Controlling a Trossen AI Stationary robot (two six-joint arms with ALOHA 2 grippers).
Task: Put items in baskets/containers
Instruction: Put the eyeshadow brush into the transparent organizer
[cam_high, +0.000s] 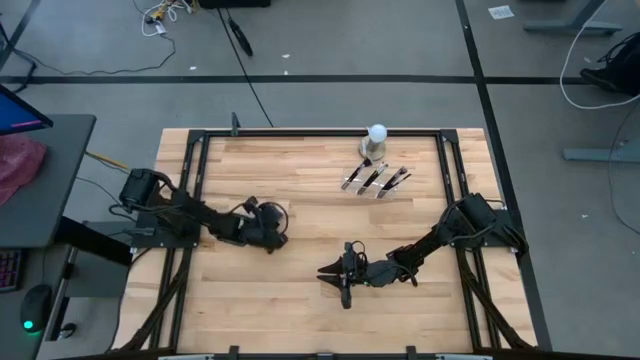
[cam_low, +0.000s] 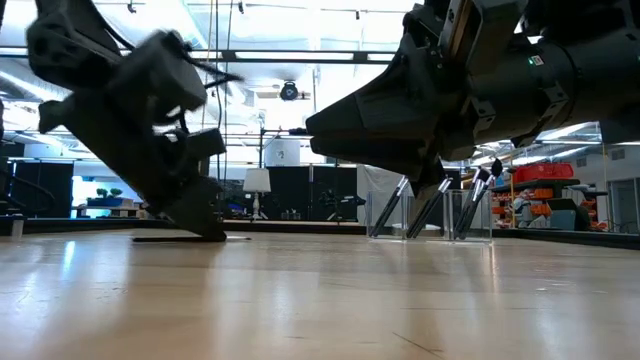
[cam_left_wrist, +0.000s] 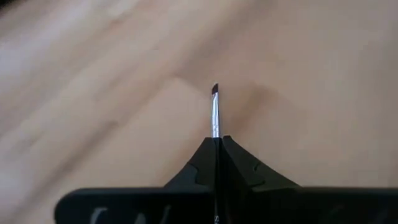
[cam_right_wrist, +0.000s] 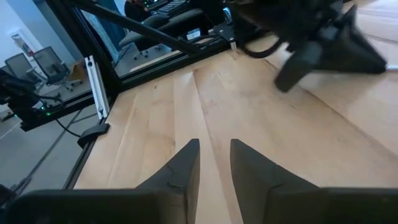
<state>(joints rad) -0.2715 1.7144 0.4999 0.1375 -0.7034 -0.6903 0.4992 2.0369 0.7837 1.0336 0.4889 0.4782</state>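
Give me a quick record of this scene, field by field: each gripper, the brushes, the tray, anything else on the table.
left gripper: shut on a thin makeup brush, low over the table's left-middle
right gripper: open, empty, over the table's front-middle
brushes in tray: several, leaning in the clear tray at the back right
other item: white ball on a grey base, just behind the tray
table: light wood

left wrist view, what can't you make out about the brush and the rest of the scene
- Brush in the left end effector: handle hidden between the shut fingers, left wrist view.
- Clear tray: walls too faint, high view; brush count inside too small to tell.
- Right end effector: open and empty in its wrist view, and fingertips in plain sight in the low view.
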